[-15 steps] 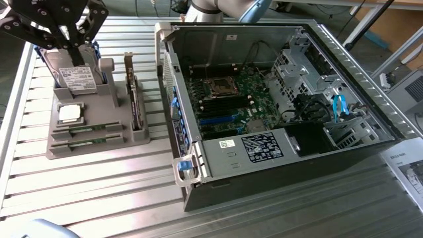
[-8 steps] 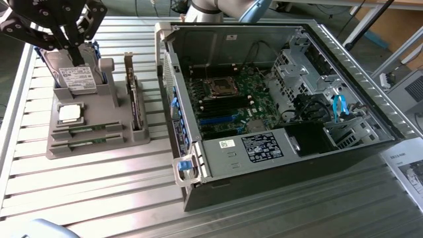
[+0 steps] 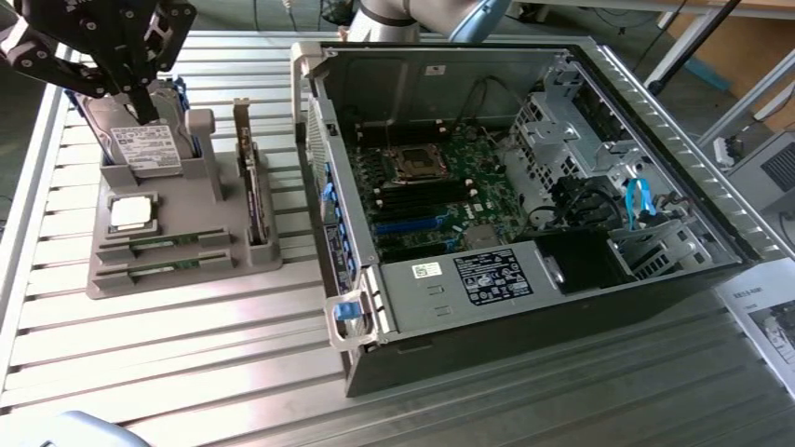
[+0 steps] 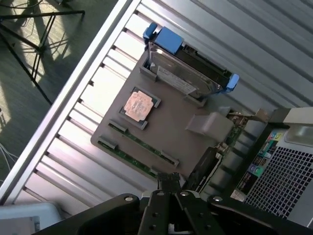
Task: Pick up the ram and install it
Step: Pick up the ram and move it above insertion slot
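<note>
Two ram sticks, long narrow green boards, stand on edge in slots at the front of a grey holder (image 3: 186,256): one (image 3: 159,244), (image 4: 138,141) and one (image 3: 152,274), (image 4: 124,157). My gripper (image 3: 145,114), (image 4: 168,180) hangs well above the holder, over its hard-drive end, with the black fingers pressed together and nothing between them. The open computer case (image 3: 646,121) lies at the exterior view's right, its motherboard (image 3: 478,196) showing with black and blue memory slots (image 3: 400,212).
The holder also carries a hard drive in a blue caddy (image 3: 149,147), (image 4: 188,73), a square processor (image 3: 133,212), (image 4: 138,104) and an upright expansion card (image 3: 255,200). Everything stands on a slatted metal table (image 3: 186,354). A paper sheet (image 3: 764,321) lies at the exterior view's right.
</note>
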### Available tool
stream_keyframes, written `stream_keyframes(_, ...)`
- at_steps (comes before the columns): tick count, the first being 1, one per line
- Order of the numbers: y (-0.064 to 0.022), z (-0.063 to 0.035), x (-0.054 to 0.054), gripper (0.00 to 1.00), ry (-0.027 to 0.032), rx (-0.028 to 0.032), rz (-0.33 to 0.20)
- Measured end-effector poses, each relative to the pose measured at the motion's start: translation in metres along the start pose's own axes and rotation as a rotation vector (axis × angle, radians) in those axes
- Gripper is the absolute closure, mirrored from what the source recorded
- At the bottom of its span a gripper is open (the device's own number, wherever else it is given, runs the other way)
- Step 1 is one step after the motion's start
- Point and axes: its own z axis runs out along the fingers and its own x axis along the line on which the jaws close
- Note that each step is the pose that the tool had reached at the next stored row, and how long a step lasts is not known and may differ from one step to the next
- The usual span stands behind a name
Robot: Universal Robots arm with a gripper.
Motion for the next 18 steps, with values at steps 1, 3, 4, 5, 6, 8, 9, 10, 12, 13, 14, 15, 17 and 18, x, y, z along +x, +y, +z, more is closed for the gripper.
stream_keyframes(1,0.0000,0.0000,0.0000,0.90,0.0006,-0.0004,-0.017)
stream_keyframes(3,0.0000,0.0000,0.0000,0.90,0.0018,-0.0012,-0.050)
stream_keyframes(4,0.0000,0.0000,0.0000,0.90,0.0023,-0.0016,-0.065)
stream_keyframes(5,0.0000,0.0000,0.0000,0.90,0.0029,-0.0020,-0.081)
stream_keyframes(6,0.0000,0.0000,0.0000,0.90,0.0034,-0.0025,-0.098)
stream_keyframes(8,0.0000,0.0000,0.0000,0.90,0.0046,-0.0033,-0.130)
stream_keyframes(9,0.0000,0.0000,0.0000,0.90,0.0052,-0.0036,-0.144)
stream_keyframes(10,0.0000,0.0000,0.0000,0.90,0.0058,-0.0040,-0.160)
stream_keyframes(12,0.0000,0.0000,0.0000,0.90,0.0069,-0.0048,-0.193)
stream_keyframes(13,0.0000,0.0000,0.0000,0.90,0.0075,-0.0053,-0.210)
stream_keyframes(14,0.0000,0.0000,0.0000,0.90,0.0086,-0.0060,-0.238)
stream_keyframes(15,0.0000,0.0000,0.0000,0.90,0.0090,-0.0063,-0.253)
stream_keyframes(17,0.0000,0.0000,0.0000,0.90,0.0103,-0.0071,-0.286)
stream_keyframes(18,0.0000,0.0000,0.0000,0.90,0.0109,-0.0076,-0.301)
